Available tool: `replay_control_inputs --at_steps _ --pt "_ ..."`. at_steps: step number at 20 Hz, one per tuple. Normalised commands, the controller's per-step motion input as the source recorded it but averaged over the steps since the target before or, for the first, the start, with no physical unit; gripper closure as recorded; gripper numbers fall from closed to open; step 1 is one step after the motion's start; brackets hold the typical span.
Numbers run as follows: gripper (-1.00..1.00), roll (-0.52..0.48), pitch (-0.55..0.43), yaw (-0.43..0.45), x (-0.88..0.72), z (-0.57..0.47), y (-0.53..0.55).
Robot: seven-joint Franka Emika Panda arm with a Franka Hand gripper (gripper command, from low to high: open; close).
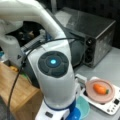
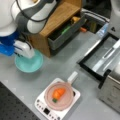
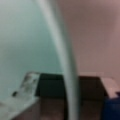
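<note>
In both front views my gripper holds the near-left edge of a teal bowl, lifted above the grey table. In the wrist view the bowl's rim runs up between my two fingers, which are nearly shut on either side of it, so the gripper is pinching the rim. The bowl's teal inside fills the left of that view. In a front view the bowl shows just right of my wrist. An orange carrot lies in a pink pan on a white cooker.
A wooden box with an open grey drawer holding several small items stands behind the bowl. A steel oven has its door folded down onto the table. The pan's white handle points toward the oven.
</note>
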Motion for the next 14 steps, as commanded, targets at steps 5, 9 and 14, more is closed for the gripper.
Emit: replay_control_inputs --at_steps 5,9,14 --pt "1.0 0.313 -0.06 -0.124 -0.21 0.1 0.41" --pt "1.0 0.236 -0.079 -0.126 -0.23 -0.01 0.36" --pt "1.0 0.037 -0.082 -0.127 -0.31 -0.03 0.45"
